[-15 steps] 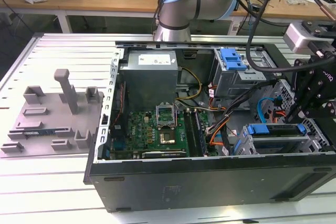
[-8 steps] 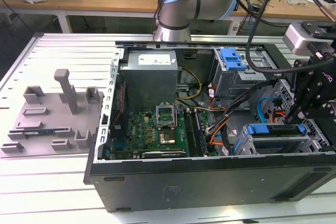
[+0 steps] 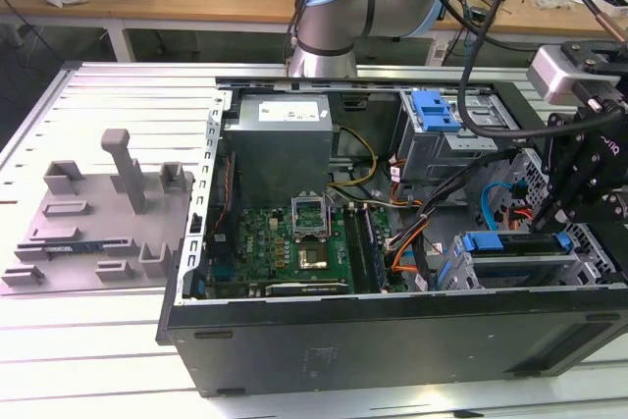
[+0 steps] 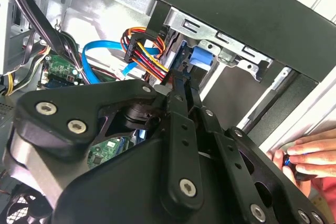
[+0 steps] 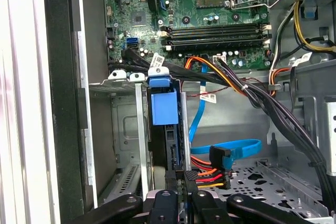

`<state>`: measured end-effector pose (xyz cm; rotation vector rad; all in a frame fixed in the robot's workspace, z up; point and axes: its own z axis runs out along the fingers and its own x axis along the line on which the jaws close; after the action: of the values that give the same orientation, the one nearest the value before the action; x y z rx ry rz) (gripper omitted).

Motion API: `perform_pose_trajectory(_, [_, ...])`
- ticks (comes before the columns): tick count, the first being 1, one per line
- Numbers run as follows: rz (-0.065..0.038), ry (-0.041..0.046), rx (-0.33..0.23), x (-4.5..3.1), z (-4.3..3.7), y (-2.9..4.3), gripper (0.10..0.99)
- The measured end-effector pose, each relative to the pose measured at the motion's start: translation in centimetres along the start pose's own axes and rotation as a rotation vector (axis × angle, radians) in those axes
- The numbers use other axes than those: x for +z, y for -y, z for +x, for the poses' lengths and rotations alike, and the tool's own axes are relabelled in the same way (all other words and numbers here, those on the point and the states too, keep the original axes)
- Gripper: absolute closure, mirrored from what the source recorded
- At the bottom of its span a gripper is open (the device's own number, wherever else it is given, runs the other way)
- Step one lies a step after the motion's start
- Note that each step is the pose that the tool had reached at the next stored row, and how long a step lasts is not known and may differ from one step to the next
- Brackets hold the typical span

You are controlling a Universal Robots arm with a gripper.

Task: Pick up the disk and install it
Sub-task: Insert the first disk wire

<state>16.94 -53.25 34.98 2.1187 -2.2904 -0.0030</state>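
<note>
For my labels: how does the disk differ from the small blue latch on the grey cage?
The disk shows a long blue edge; the latch is short and squarish. The disk stands in the bay by the case's near wall; the latch lies on top of the cage, farther back. Both are bright blue plastic.

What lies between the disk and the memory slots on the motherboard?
In the first wrist view, a bundle of black cables and an orange cable cross between the disk and the memory slots.
</note>
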Motion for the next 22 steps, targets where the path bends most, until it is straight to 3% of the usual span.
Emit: perform_pose_trajectory(22, [0.000, -0.0001, 0.000, 0.59, -0.01, 0.01, 0.922])
